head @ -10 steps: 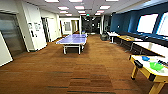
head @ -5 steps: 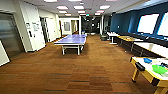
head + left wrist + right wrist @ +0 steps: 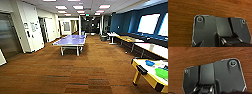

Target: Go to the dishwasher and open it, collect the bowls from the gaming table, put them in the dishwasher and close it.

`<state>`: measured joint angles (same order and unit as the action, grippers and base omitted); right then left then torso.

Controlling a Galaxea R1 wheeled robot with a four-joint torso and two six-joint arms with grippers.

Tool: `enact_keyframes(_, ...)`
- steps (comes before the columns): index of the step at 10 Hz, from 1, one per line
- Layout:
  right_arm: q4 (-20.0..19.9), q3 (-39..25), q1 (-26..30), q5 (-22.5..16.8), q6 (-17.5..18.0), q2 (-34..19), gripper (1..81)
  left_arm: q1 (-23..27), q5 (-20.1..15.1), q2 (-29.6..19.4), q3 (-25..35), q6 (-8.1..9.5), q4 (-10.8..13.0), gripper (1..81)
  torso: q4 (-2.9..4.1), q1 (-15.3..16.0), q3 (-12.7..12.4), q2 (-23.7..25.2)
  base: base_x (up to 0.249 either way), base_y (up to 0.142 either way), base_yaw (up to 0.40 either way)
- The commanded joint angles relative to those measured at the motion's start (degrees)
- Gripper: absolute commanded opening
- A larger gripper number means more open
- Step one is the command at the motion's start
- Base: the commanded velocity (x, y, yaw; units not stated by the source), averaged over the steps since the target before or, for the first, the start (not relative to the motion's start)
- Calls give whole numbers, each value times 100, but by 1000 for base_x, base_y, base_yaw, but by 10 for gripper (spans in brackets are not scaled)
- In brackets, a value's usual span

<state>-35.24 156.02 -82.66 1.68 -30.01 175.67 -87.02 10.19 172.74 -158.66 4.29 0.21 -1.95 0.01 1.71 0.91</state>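
Rolling over brown carpet [image 3: 82,67]. One ping-pong table [image 3: 70,40] at centre-left, easy to clip if drifting left. Far right, one yellow-edged tabletop [image 3: 147,75] carrying one blue bowl [image 3: 150,63] and a green one [image 3: 161,72], risking a knocked corner. Tool state: cannot tell, either arm.

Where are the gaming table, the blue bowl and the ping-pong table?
gaming table [image 3: 147,78]: head view, its yellow side edge.
blue bowl [image 3: 150,63]: head view, middle of the bowl.
ping-pong table [image 3: 71,40]: head view, middle of its blue top.
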Motion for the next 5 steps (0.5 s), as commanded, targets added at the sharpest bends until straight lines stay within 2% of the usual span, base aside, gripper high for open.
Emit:
enact_keyframes(1,0,-20,377,-353,-22,32,811,277,-254,-20,-16,-42,14,811,0,0,0,0,195,-83,0)
enact_keyframes(5,0,-20,377,-353,-22,32,811,277,-254,-20,-16,-42,23,811,0,0,0,0,195,-83,0)
